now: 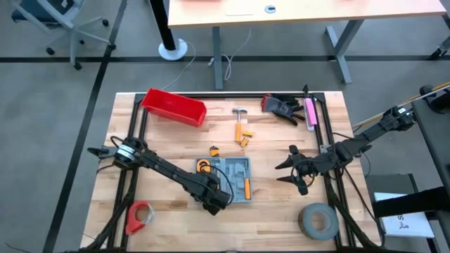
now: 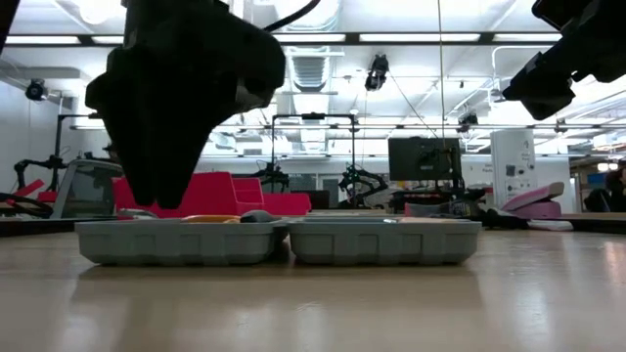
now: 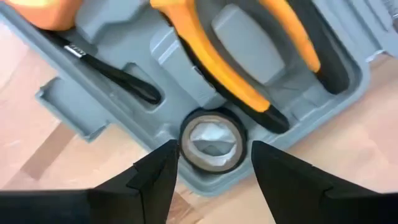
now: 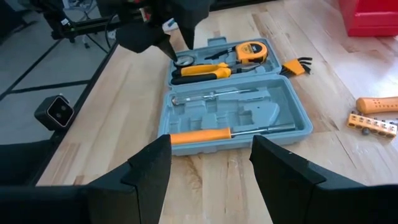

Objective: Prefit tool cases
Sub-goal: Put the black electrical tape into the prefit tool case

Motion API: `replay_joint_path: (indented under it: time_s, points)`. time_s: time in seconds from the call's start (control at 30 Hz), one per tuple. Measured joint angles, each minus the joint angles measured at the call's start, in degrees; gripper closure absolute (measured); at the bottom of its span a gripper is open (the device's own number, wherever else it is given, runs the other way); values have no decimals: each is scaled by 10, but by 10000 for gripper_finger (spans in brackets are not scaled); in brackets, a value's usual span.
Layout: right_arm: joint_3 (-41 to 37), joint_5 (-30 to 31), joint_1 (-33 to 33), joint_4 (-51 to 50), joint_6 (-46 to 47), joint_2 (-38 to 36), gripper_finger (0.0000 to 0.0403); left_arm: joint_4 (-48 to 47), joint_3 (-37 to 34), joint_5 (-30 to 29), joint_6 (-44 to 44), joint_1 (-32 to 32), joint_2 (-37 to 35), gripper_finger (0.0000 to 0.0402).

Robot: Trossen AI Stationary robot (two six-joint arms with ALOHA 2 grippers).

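The left gripper (image 3: 210, 167) is held open and empty just over a small tape roll (image 3: 212, 139) seated in a corner recess of the open tool case (image 1: 235, 180), beside orange-handled pliers (image 3: 249, 62), while the right gripper (image 1: 292, 171) is held open, empty, near the case's far side.

case (image 1: 235, 179): 1 | red bin (image 1: 174, 107): 1 | tape rolls (image 1: 318, 221): 3 | arms: 2

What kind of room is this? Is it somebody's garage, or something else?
Probably a robotics lab or workshop, not a garage. Two robot arms work at a wooden table over an open tool case. Behind it stand desks, monitors and more equipment under long ceiling lights.
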Motion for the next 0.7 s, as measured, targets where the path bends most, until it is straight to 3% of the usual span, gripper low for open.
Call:
replay_joint_path:
  time_s: [0.7]
  points:
    - [3, 2, 8, 8, -6, 0, 204, 73, -45, 21, 2, 2, 12, 212]
